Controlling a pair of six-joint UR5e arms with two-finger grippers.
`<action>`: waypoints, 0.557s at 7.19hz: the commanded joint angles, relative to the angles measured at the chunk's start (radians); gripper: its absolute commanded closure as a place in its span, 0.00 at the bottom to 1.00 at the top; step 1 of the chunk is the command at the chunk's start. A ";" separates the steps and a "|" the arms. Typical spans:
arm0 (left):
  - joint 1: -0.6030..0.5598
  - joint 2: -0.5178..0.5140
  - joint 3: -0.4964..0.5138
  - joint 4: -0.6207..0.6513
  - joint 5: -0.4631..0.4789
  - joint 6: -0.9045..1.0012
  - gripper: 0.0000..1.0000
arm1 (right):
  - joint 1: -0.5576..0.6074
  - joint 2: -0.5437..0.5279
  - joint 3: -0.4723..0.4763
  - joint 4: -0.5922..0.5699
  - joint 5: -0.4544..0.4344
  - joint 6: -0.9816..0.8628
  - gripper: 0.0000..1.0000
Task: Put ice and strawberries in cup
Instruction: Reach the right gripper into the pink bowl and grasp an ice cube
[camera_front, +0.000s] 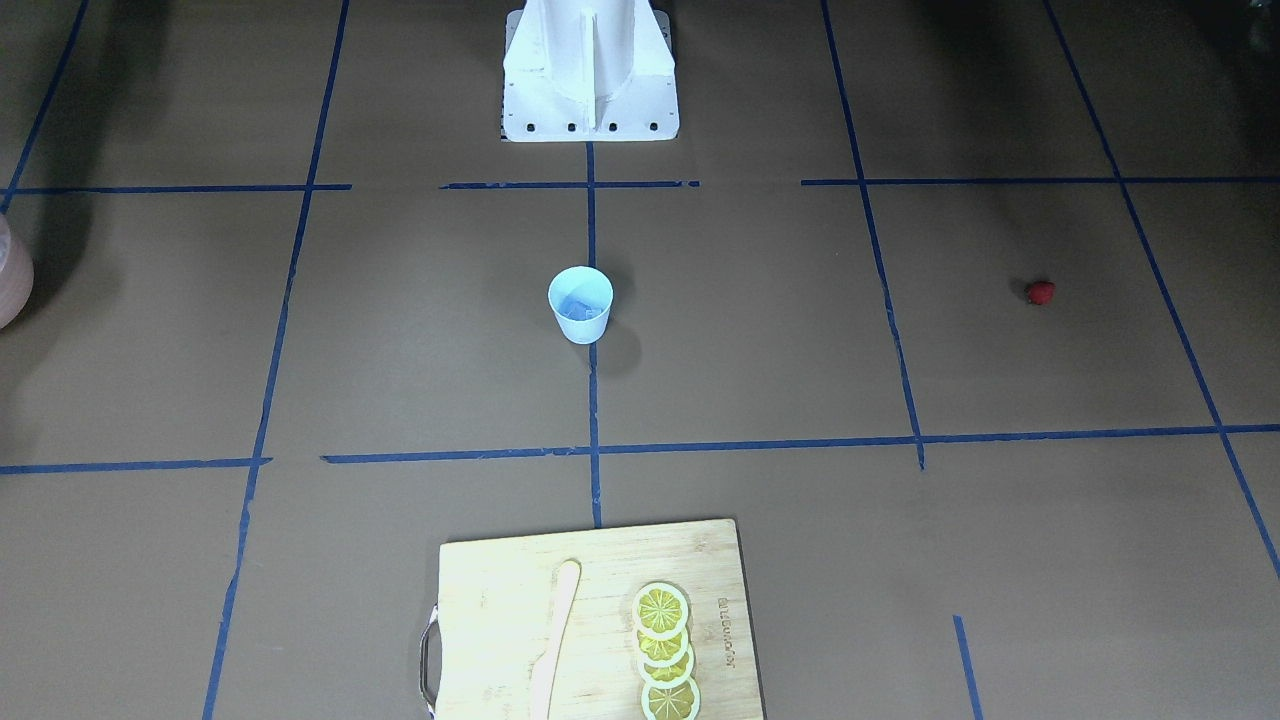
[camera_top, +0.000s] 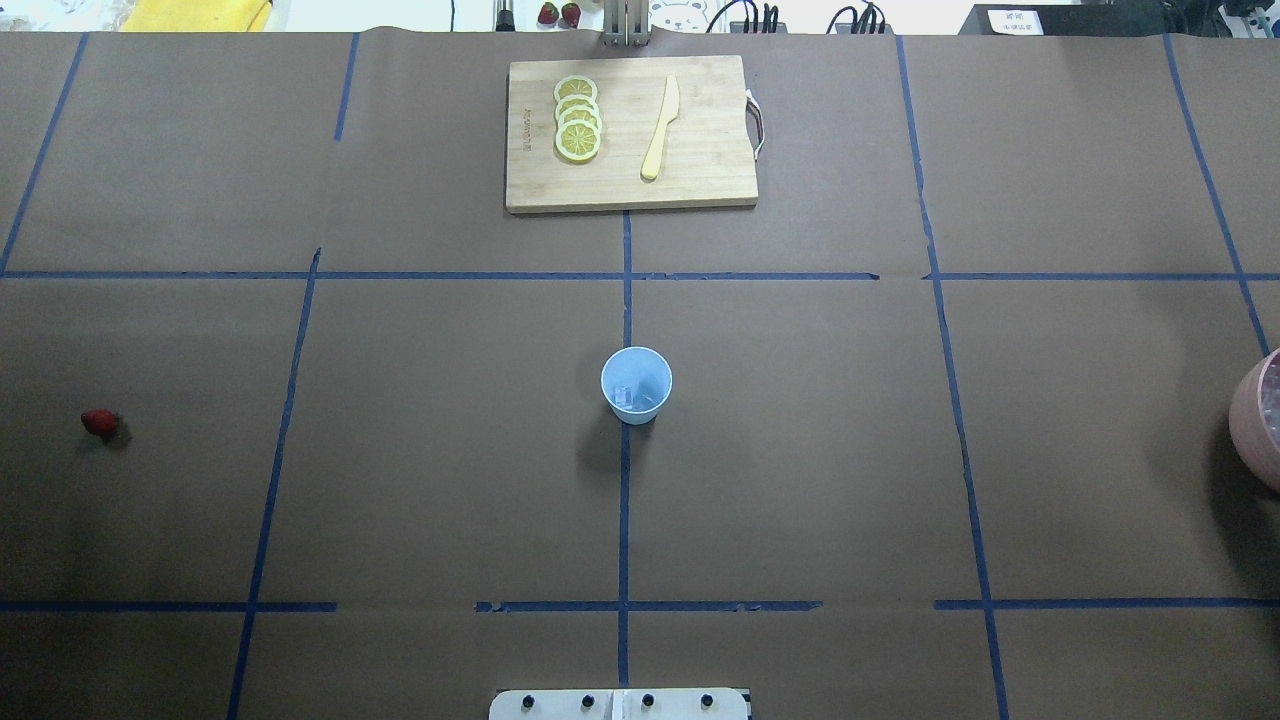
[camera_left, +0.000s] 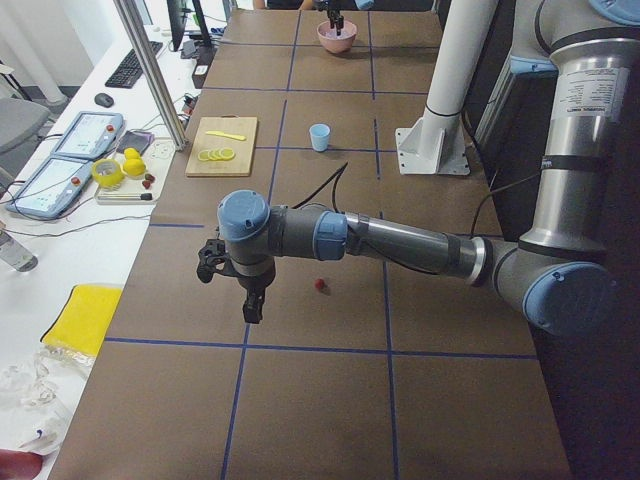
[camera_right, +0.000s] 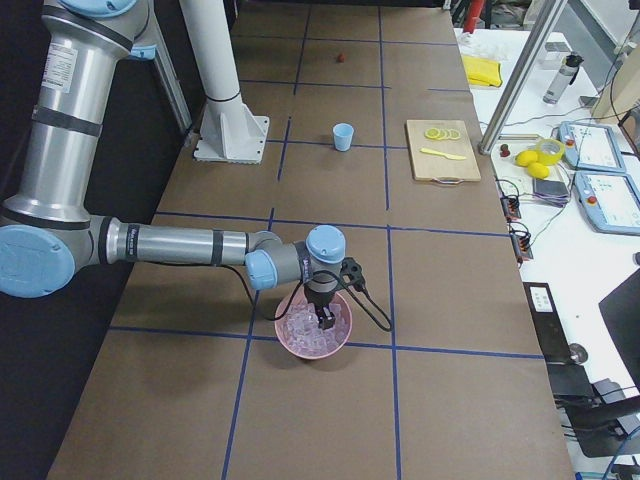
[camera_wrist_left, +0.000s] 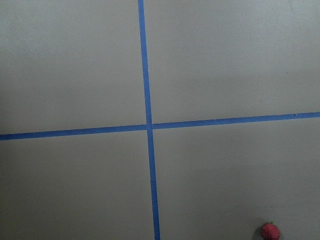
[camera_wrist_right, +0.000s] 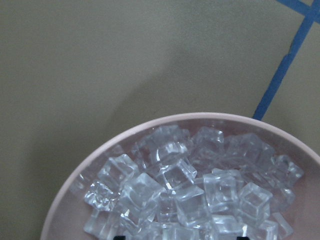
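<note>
Ice (camera_wrist_right: 175, 185) fills the pink bowl (camera_wrist_right: 200, 116) under the right gripper (camera_right: 323, 320), jaws spread, empty; some already sits in the cup (camera_top: 636, 385). The strawberry (camera_top: 99, 422) lies untouched near the left gripper (camera_left: 252, 300), whose opening I cannot tell.

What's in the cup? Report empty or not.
Not empty: overhead, the upright cup holds a pale ice lump at its bottom; the strawberry lies outside it.

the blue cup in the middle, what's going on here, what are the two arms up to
Two robot arms are filling the light-blue cup, which stands mid-table with what looks like one ice cube already inside. The right tool is down over the pink bowl of ice at the table's end. The left tool hangs above the table near the strawberry, which lies untouched on the paper.
</note>
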 joint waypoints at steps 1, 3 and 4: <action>0.000 0.000 0.000 0.000 0.000 0.000 0.00 | -0.003 0.000 -0.008 -0.001 0.003 0.000 0.22; 0.000 0.000 0.000 0.000 0.000 0.000 0.00 | -0.006 -0.002 -0.013 0.002 0.005 0.000 0.24; 0.000 0.000 0.000 0.000 0.000 0.000 0.00 | -0.008 -0.002 -0.016 0.000 0.005 -0.001 0.27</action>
